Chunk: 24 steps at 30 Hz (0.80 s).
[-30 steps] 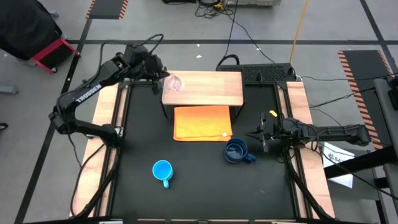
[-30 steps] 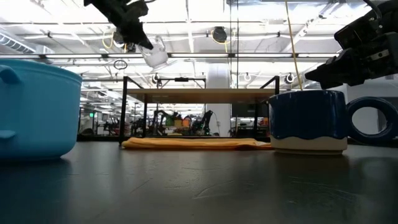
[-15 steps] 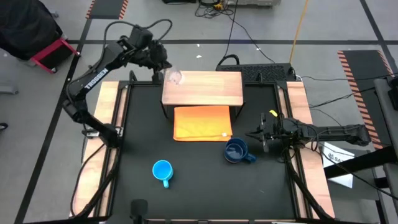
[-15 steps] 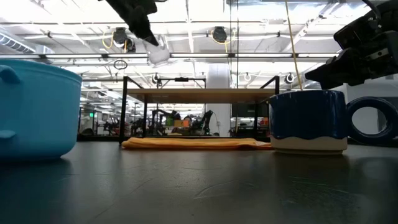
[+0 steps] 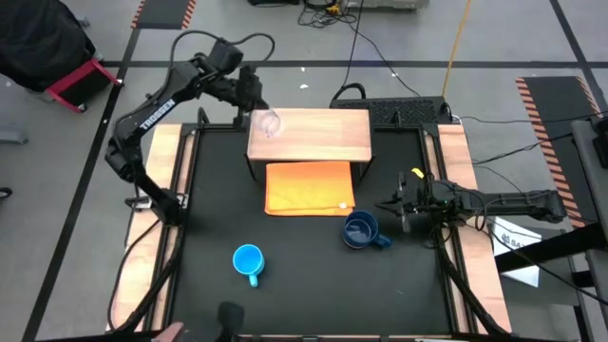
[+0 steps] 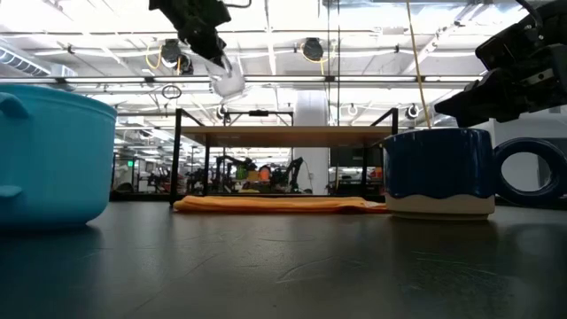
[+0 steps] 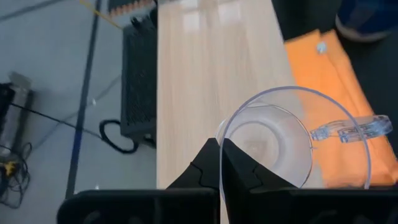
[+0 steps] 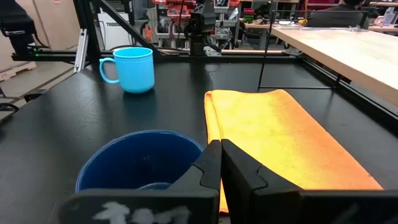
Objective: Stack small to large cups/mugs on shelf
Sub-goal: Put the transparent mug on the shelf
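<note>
— While you are logging, what is the left gripper (image 5: pixel 255 106) doing?
— Item one: it is pinching the rim of the clear glass cup (image 5: pixel 270 122), hanging it above the shelf (image 5: pixel 323 136), over the corner nearest that arm. In the low view the cup (image 6: pixel 226 82) is sitting well clear of the board (image 6: pixel 288 133).
— Step in hand?
— Placing the smallest vessel, I am judging. Next move is calling for a level descent onto the wood, then a release.
— Further out?
— Right gripper (image 5: pixel 403 211) is waiting just beside the dark-blue mug (image 5: pixel 361 231), fingers pressed together, holding nothing. Light-blue mug (image 5: pixel 248 260) is standing apart on the black table (image 5: pixel 313 285); orange cloth (image 5: pixel 309 187) is lying in front of the shelf.
</note>
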Motion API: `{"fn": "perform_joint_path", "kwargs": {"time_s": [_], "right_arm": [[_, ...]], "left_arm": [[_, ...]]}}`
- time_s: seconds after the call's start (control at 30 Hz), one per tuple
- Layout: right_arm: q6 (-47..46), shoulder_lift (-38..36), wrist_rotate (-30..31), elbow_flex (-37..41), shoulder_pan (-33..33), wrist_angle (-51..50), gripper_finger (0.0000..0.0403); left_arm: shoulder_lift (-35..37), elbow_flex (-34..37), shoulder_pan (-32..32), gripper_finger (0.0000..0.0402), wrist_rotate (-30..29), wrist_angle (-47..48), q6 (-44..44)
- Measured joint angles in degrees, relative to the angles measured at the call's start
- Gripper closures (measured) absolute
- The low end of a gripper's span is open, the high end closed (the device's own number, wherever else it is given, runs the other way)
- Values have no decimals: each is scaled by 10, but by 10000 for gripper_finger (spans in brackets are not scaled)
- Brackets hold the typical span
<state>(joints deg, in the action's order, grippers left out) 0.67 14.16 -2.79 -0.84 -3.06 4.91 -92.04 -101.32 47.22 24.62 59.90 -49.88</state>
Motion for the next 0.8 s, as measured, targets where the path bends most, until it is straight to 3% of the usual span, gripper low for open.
{"fn": "perform_joint_path", "kwargs": {"time_s": [0.2, 0.53, 0.8], "right_arm": [[0, 0, 0, 0, 0, 4, 403], [0, 0, 0, 0, 0, 7, 403], [0, 0, 0, 0, 0, 7, 403]], "left_arm": [[-28, -19, -3, 401, -33, 46, -3], [-44, -55, -9, 401, 6, 121, -12], [-53, -56, -13, 401, 8, 104, -10]]}}
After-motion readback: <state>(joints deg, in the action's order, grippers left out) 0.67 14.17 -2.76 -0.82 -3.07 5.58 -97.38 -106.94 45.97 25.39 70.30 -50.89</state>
